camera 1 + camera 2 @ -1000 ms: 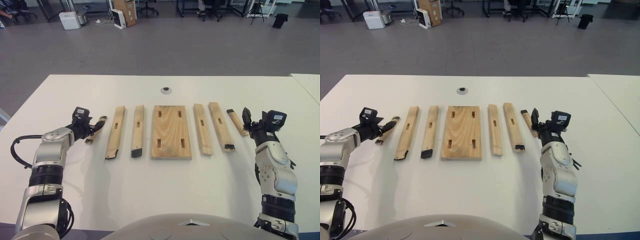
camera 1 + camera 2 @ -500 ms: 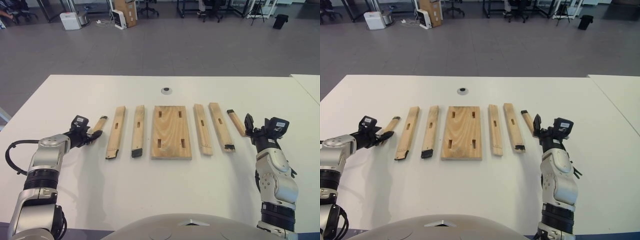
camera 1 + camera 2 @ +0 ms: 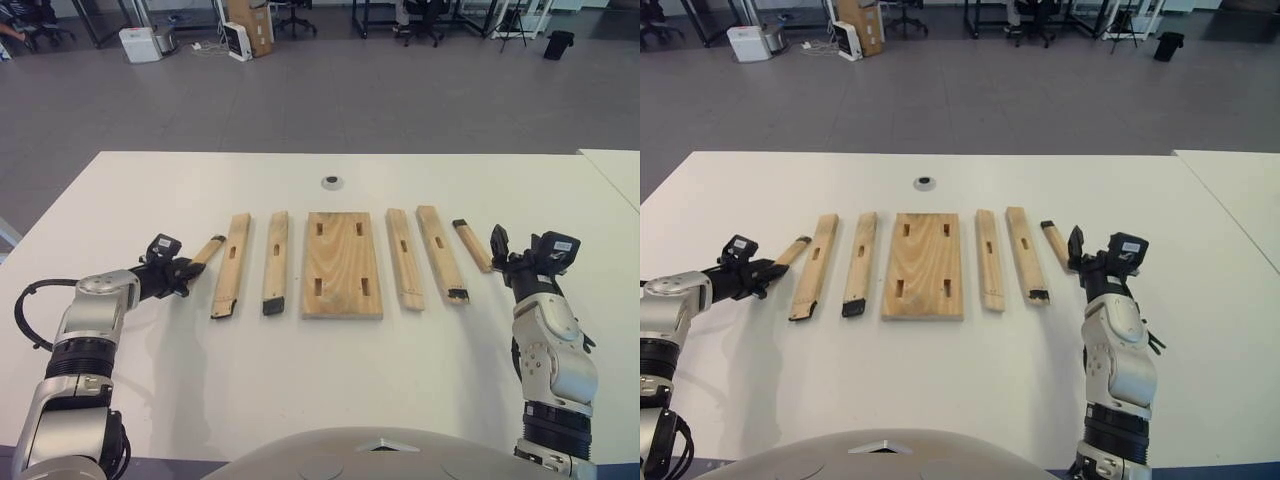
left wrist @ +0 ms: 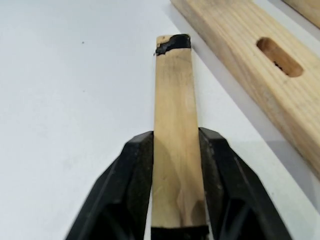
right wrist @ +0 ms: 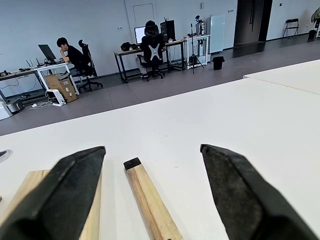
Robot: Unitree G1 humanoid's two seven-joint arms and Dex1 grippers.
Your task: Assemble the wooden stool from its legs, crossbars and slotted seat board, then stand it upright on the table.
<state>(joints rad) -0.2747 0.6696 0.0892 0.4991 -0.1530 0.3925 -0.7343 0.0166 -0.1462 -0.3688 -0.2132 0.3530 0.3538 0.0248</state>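
Observation:
The slotted seat board point(image 3: 343, 264) lies flat mid-table. Two legs point(image 3: 232, 262) point(image 3: 275, 258) lie to its left and two more point(image 3: 404, 256) point(image 3: 441, 250) to its right. My left gripper point(image 3: 181, 276) is shut on the near end of a short crossbar point(image 4: 175, 100) that lies on the table beside the outer left leg point(image 4: 260, 60). The other short crossbar point(image 3: 473, 245) lies at the far right. My right gripper point(image 3: 505, 255) hovers open at its near end, and the crossbar point(image 5: 147, 200) lies on the table, below and left of the wide-apart fingers point(image 5: 75, 190).
A small round black grommet point(image 3: 331, 181) sits in the white table point(image 3: 320, 400) beyond the board. A second table point(image 3: 615, 165) begins at the far right. Bare tabletop runs along the near edge.
My left gripper has drawn back and lowered, and its crossbar has shifted slightly right toward the outer leg. My right gripper eased a little outward early on, then held still.

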